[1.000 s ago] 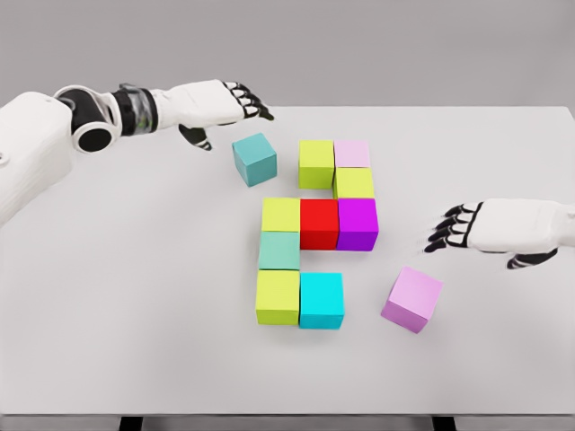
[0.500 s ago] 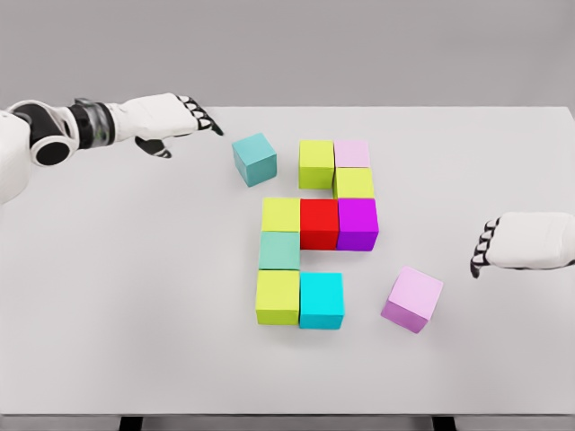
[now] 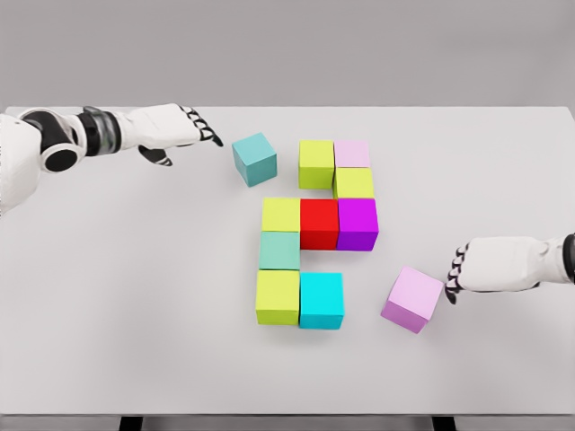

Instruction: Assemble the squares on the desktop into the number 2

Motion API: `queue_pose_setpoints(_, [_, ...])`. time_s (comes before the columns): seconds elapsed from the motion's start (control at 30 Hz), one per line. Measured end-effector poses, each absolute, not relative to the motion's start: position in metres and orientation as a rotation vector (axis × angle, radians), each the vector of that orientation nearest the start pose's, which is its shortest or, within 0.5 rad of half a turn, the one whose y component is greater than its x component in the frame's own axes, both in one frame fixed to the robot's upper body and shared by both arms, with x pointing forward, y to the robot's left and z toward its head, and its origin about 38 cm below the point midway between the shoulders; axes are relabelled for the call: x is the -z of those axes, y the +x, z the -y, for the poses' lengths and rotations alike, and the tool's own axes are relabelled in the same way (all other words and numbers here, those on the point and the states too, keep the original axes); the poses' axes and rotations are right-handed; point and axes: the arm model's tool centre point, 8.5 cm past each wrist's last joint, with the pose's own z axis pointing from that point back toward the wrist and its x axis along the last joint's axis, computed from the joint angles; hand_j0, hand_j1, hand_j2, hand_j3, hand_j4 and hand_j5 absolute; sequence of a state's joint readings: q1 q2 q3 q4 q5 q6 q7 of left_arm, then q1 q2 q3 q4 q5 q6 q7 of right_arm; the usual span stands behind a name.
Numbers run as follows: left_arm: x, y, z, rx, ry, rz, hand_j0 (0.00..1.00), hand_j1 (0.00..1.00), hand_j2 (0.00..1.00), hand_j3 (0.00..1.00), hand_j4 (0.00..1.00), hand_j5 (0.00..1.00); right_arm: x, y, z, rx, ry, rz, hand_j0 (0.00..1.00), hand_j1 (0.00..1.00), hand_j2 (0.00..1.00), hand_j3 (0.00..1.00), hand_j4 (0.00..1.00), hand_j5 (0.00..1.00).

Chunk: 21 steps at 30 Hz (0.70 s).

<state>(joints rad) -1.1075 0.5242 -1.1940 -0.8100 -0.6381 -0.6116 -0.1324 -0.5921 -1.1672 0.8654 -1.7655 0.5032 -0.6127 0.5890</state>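
Coloured cubes lie in a partial figure on the white table [image 3: 135, 296]: a lime cube [image 3: 316, 163] and pale pink cube [image 3: 352, 153] on top, a lime cube [image 3: 354, 183] below, then lime [image 3: 280, 215], red [image 3: 319, 223] and purple [image 3: 358, 223] cubes in a row, a mint cube [image 3: 279, 250], and a lime [image 3: 278, 296] and cyan cube [image 3: 322, 299] at the bottom. A loose teal cube [image 3: 254, 158] sits tilted at the upper left. A loose pink cube [image 3: 412, 298] lies at the lower right. My left hand [image 3: 184, 130] hovers left of the teal cube, fingers spread. My right hand [image 3: 463, 269] has its fingertips just beside the pink cube, holding nothing.
The table's front edge runs along the bottom of the view, and its far edge lies behind the cubes. Bare table surface stretches left of the figure and along the front.
My right hand drew back to the right, then came in again toward the loose pink cube. My left hand pulled back leftward from the teal cube. No cube has moved.
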Motion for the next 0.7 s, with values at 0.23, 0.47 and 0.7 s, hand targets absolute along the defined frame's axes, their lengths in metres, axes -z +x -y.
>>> queue_pose_setpoints(0.23, [-0.18, 0.547, -0.247, -3.089, -0.865, -1.721, 0.89, 0.89, 0.89, 0.89, 0.89, 0.89, -0.183, 0.34, 0.321, 3.289, 0.334, -1.253, 0.6, 0.6, 0.6, 0.6, 0.6, 0.6])
queue_pose_setpoints(0.47, [-0.178, 0.547, -0.243, -3.091, -0.859, -1.721, 0.89, 0.89, 0.89, 0.89, 0.89, 0.89, -0.181, 0.341, 0.313, 3.27, 0.309, -1.294, 0.6, 0.6, 0.6, 0.6, 0.6, 0.6])
queue_pose_setpoints(0.7, [-0.173, 0.55, -0.234, -3.097, -0.846, -1.722, 0.89, 0.89, 0.89, 0.89, 0.89, 0.89, -0.184, 0.34, 0.31, 3.267, 0.246, -1.389, 0.6, 0.6, 0.6, 0.6, 0.6, 0.6])
